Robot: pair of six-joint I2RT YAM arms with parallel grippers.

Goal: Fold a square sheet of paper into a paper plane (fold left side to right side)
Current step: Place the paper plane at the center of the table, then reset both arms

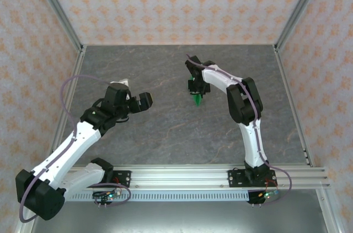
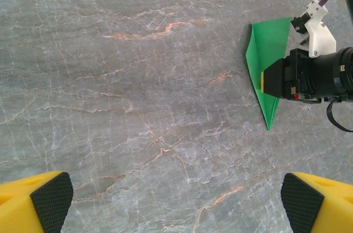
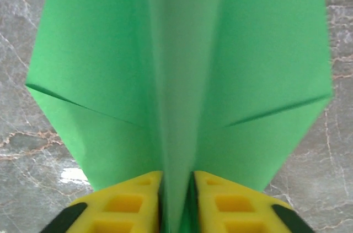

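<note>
The paper plane (image 3: 182, 79) is being pinched at its centre fold by the right gripper (image 3: 177, 182); the left gripper (image 2: 176, 197) is being held wide.

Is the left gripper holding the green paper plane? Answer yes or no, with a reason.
No: the left gripper has its jaws wide apart over bare table, and the paper plane is well clear of them.

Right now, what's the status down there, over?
Left gripper open, empty. Right gripper narrow around paper plane centre fold, grip unclear. Nothing blocking on the table.
</note>
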